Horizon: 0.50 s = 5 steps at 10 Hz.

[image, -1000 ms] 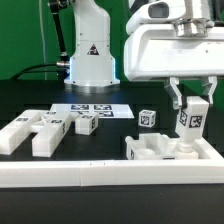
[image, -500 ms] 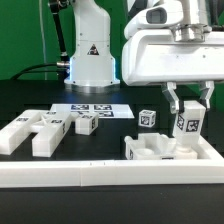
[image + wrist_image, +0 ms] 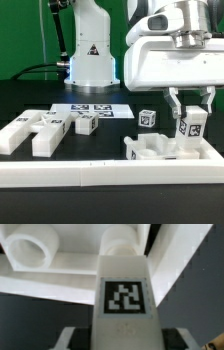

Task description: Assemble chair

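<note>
Against the long border rail (image 3: 90, 176) sits the chair's seat slab (image 3: 148, 150) (braced there, I judge, so it cannot slide), and over its end the gripper (image 3: 191, 122) clamps a tagged leg bar (image 3: 191, 131) upright for insertion.

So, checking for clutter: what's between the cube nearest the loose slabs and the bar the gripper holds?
Just one more small tagged cube, standing on the table short of the bar; the exterior view shows it.
</note>
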### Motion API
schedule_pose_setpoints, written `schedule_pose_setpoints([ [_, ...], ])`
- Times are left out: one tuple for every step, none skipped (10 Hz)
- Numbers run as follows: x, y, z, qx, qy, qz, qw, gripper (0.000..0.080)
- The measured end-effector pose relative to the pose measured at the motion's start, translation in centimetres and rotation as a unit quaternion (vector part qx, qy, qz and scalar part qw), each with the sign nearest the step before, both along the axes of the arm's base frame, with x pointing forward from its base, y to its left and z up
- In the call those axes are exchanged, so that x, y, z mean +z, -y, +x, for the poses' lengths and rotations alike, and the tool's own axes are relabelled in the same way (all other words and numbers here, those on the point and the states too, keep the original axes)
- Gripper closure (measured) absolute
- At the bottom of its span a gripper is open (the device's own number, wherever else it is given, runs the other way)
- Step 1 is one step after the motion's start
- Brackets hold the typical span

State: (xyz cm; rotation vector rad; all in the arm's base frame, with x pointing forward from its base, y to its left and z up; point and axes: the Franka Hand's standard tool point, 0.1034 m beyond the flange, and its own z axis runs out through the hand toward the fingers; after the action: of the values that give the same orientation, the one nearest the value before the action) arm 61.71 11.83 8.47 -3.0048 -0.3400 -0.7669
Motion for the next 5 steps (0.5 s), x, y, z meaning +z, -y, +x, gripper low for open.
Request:
schedule_pose_setpoints([
  [-0.06, 0.04, -0.13, 0.000, 0.011, 0.001, 1.000, 0.0508],
  [-0.11, 0.11, -0.37, 0.000, 0.033, 0.003, 0.999, 0.0508],
  [-0.10, 0.11, -0.41, 0.000, 0.039, 0.004, 0.999, 0.0508],
  [-0.09, 0.11, -0.36, 0.000, 0.038, 0.003, 0.999, 0.0434],
  [-0.10, 0.11, -0.36, 0.001, 0.037, 0.003, 0.999, 0.0434],
])
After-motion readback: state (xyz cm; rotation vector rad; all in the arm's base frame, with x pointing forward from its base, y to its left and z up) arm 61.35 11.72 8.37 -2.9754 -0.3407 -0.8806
